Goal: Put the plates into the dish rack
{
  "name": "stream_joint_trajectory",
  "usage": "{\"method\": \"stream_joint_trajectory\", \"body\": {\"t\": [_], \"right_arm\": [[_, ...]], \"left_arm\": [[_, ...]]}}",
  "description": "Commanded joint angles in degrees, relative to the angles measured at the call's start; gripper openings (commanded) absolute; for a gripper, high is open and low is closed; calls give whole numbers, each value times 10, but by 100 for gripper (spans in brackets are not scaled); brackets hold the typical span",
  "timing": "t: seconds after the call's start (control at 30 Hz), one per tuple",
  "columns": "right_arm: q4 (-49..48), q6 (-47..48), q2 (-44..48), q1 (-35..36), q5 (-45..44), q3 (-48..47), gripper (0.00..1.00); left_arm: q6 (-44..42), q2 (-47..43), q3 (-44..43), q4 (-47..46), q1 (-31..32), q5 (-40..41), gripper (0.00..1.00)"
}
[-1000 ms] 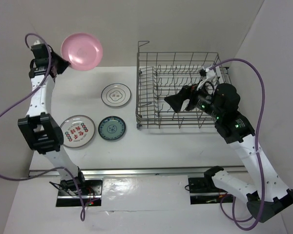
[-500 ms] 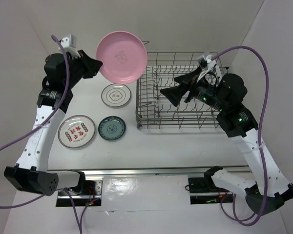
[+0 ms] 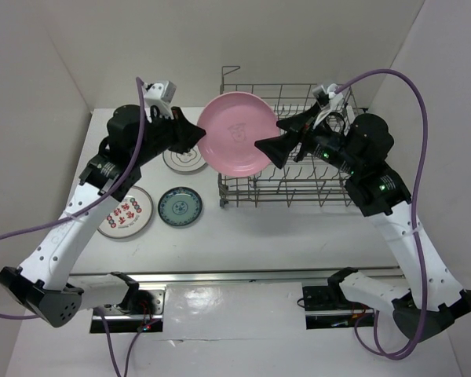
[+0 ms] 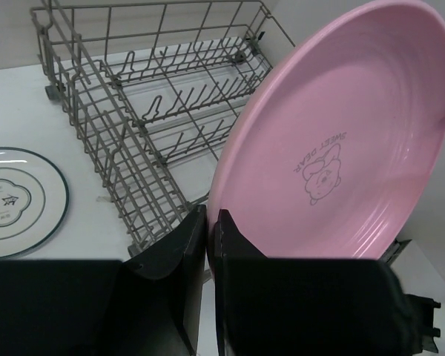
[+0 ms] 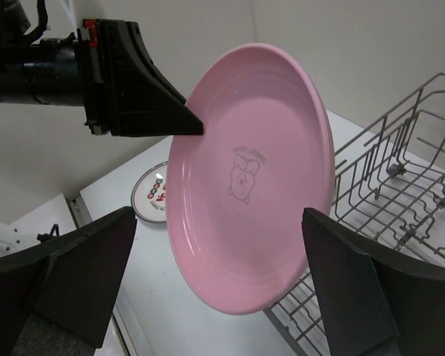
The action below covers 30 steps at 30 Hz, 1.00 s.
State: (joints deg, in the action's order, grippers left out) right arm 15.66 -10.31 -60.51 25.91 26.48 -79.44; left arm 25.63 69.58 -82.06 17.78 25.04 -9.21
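Pink and glossy, the plate [image 3: 234, 132] hangs on edge above the bench [image 3: 243, 236], at the left end of the dish rack [image 3: 290, 188], which stands toward the far right corner. The left hand [image 4: 210, 222] pinches its rim, clamped on it. The right hand [image 3: 276, 137] faces it, spread wide and holding nothing. This looks like a handover: the right hand should close squarely on the free rim opposite the pinch, and only then should the left release, keeping the plate upright for the tines. It is round and shallow, with a small cartoon print and lettering at its centre. The teal plate [image 3: 180, 206], red-patterned plate [image 3: 129, 216] and dark-rimmed plate [image 3: 177, 161] lie flat toward the left edge.
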Motion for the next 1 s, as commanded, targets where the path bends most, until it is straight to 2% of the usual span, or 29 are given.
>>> {"method": "stream_joint_trajectory", "body": {"t": [0.0, 0.17, 0.57, 0.97], "right_arm": [[-24, 27, 14, 5, 26, -6, 100], [-18, 47, 14, 5, 38, -6, 100], [2, 69, 53, 5, -87, -6, 98], [-22, 57, 11, 5, -74, 24, 96]], "left_arm": [[-2, -22, -24, -35, 17, 3, 0], [3, -32, -18, -41, 23, -21, 0], [3, -30, -30, -14, 23, 45, 0], [28, -47, -12, -51, 7, -22, 0]]}}
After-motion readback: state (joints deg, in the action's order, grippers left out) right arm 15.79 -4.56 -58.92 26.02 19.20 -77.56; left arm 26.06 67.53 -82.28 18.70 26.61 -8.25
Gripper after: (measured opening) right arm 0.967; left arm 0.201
